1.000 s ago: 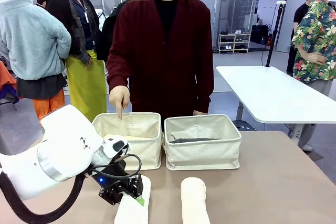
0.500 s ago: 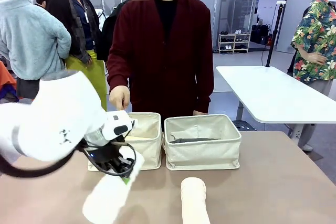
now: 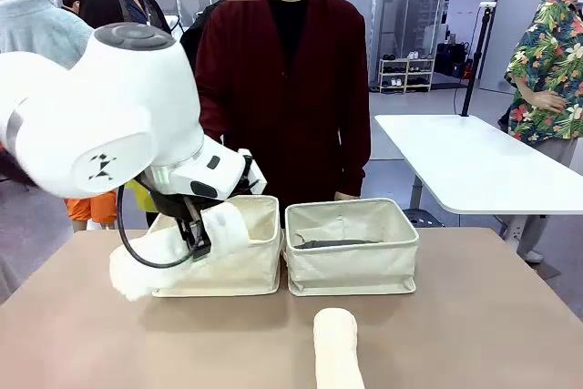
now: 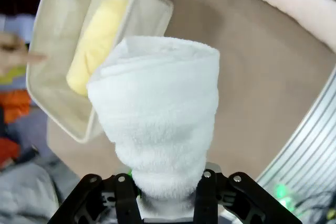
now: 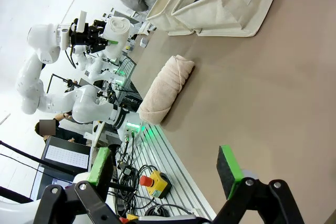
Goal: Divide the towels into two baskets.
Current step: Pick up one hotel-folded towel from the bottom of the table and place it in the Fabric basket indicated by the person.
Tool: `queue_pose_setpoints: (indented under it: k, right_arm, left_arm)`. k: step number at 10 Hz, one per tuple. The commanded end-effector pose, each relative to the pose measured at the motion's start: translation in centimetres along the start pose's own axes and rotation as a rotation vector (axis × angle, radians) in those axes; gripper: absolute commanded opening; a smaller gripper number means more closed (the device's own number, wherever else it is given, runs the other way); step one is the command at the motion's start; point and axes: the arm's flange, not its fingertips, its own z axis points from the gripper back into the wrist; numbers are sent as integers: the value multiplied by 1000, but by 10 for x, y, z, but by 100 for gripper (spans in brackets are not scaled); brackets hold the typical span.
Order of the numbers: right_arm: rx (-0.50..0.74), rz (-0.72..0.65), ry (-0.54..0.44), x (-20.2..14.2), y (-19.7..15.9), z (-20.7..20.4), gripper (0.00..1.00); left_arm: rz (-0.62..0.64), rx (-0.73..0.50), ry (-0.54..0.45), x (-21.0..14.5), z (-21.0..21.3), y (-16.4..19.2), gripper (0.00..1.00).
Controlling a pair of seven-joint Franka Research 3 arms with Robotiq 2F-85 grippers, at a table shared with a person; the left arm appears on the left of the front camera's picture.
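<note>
Crowded room behind, tan surface [image 3: 474, 316] in front — a white towel [image 3: 173, 248] hangs at the left basket [image 3: 239, 271].

Left fingers [image 3: 196, 241] are clenched round the white towel near its middle, so the roll juts out past them on both sides, tilted in the air by the basket's near-left corner and not yet inside. A pale yellow towel [image 4: 97, 40] lies along one wall of that basket, leaving room beside it, which I take to be the reason for heading there. A dark grey towel [image 3: 332, 243] lies in the right basket [image 3: 351, 266]. A cream-pink towel [image 3: 337, 348] waits on the surface, well apart from both baskets — likely meant for the right one. Right fingers [image 5: 165, 169] are spread wide, empty.
</note>
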Motion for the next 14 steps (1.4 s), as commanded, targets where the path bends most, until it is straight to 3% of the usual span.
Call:
queue_pose_setpoints:
  k: [1, 2, 3, 4, 7, 9, 11, 14]
  right_arm:
    - [2, 17, 5, -3, 5, 0, 100]
    - [2, 17, 5, -3, 5, 0, 100]
    - [2, 17, 5, -3, 5, 0, 100]
    - [2, 17, 5, -3, 5, 0, 100]
    - [2, 17, 5, -3, 5, 0, 100]
    - [2, 17, 5, -3, 5, 0, 100]
    - [2, 17, 5, -3, 5, 0, 100]
    - [2, 17, 5, -3, 5, 0, 100]
  left_arm:
    - [-226, 9, 74, -1, 1, 9, 36]
    - [-237, -3, 70, 2, 1, 8, 36]
    - [-161, -54, -10, 3, 2, 5, 36]
    - [-205, -25, 45, 5, -6, 2, 36]
    - [-209, -37, 42, 5, -8, 2, 36]
    - [-441, -44, 112, 29, 18, 35, 36]
    - [-487, -78, 142, 62, 20, 86, 36]
    - [-535, -112, 150, 89, -23, 144, 36]
